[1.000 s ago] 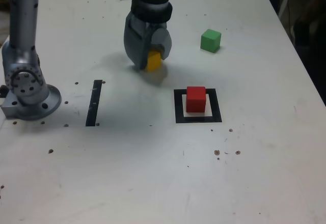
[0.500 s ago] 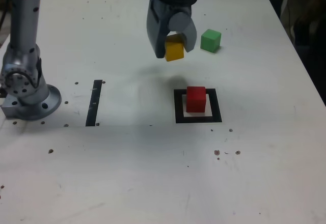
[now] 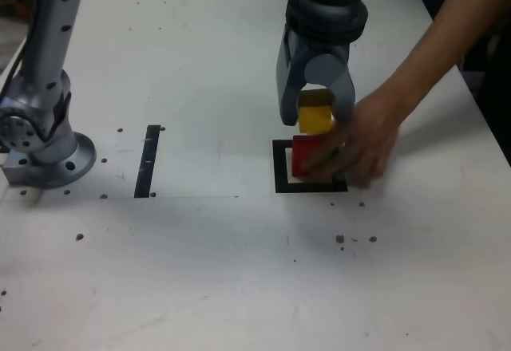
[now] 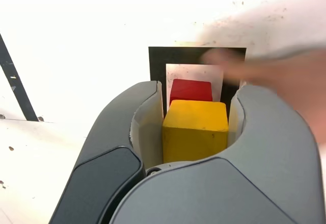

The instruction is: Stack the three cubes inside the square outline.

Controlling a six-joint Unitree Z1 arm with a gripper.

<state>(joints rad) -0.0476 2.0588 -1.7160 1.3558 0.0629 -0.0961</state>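
My gripper (image 3: pixel 314 117) is shut on the yellow cube (image 3: pixel 314 117), which hangs just above the red cube (image 3: pixel 304 157). The red cube sits inside the black square outline (image 3: pixel 281 167). In the wrist view the yellow cube (image 4: pixel 195 129) is clamped between both fingers, with the red cube (image 4: pixel 190 89) and the square outline (image 4: pixel 157 61) directly beyond it. A person's hand (image 3: pixel 365 145) reaches in from the exterior view's right and touches the red cube. The green cube is hidden from view.
The person's forearm (image 3: pixel 435 44) crosses the table's far right part. A narrow black strip (image 3: pixel 148 160) lies on the exterior view's left, near the arm's base (image 3: pixel 44 147). Small dark specks dot the white tabletop.
My gripper carried the yellow cube to the exterior view's right and down, over the red cube. A person's hand came in from the right and my gripper now covers where the green cube stood.
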